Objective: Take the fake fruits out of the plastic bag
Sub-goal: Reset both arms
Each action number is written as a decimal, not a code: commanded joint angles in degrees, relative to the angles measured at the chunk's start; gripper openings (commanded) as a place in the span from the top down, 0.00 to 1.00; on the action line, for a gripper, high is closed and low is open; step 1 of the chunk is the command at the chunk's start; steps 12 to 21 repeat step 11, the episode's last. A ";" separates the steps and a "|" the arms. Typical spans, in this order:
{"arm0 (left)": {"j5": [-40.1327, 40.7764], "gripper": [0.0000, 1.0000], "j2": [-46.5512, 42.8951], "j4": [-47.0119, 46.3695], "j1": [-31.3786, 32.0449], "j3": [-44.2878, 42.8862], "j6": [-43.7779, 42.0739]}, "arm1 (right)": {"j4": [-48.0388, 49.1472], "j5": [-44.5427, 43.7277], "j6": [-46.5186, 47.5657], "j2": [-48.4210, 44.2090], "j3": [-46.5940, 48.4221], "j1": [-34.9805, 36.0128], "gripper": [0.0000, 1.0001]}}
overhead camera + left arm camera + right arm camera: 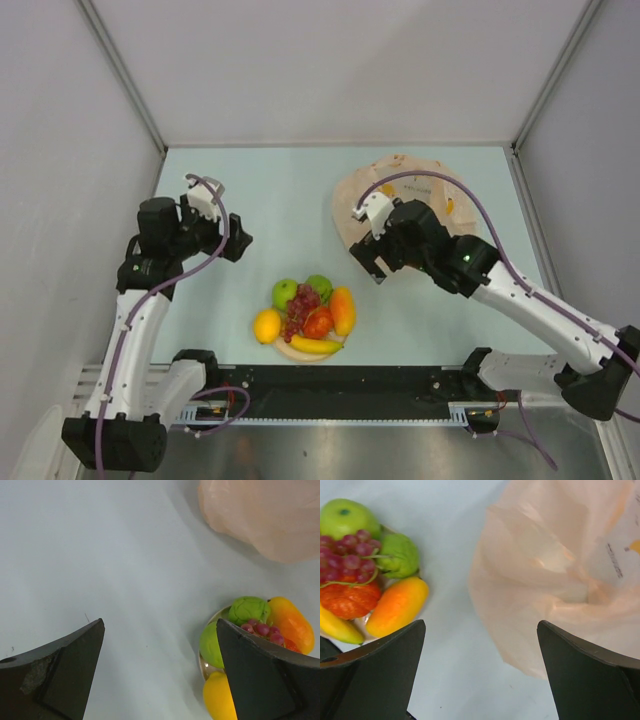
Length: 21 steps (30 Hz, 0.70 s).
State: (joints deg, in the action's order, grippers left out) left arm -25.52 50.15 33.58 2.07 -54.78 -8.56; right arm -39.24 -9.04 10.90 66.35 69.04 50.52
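The fake fruits lie heaped on a round beige plate [290, 352] near the front middle: two green apples [285, 293], lemon [267, 326], grape bunch [300, 305], tomato-like piece [318, 322], mango [343, 310] and banana [315, 345]. The peach-pink plastic bag [400, 190] lies crumpled at the back right, partly under my right arm. My right gripper [481, 622] hangs open over bare table between the bag [555, 570] and the mango [397, 605], holding nothing. My left gripper [160, 622] is open and empty, left of the plate, with an apple [248, 609] and the lemon [220, 700] beside its right finger.
Grey walls with metal posts [120, 80] close in the table on the left, back and right. A black rail [340, 395] with both arm bases runs along the near edge.
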 commanded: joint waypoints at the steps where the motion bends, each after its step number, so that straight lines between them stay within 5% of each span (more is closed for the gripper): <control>1: 1.61 0.00 1.26 -2.47 -1.01 -0.93 0.30 | -0.31 0.77 -2.81 -4.81 -1.97 -6.65 0.00; 7: 1.70 0.00 3.64 -3.26 -1.10 -1.73 0.12 | 0.48 5.87 -5.53 -7.90 -3.64 -17.20 0.00; 21: 1.00 0.00 4.60 -4.75 -1.01 -1.29 0.73 | -1.01 7.45 -5.45 -8.51 -3.91 -18.97 0.00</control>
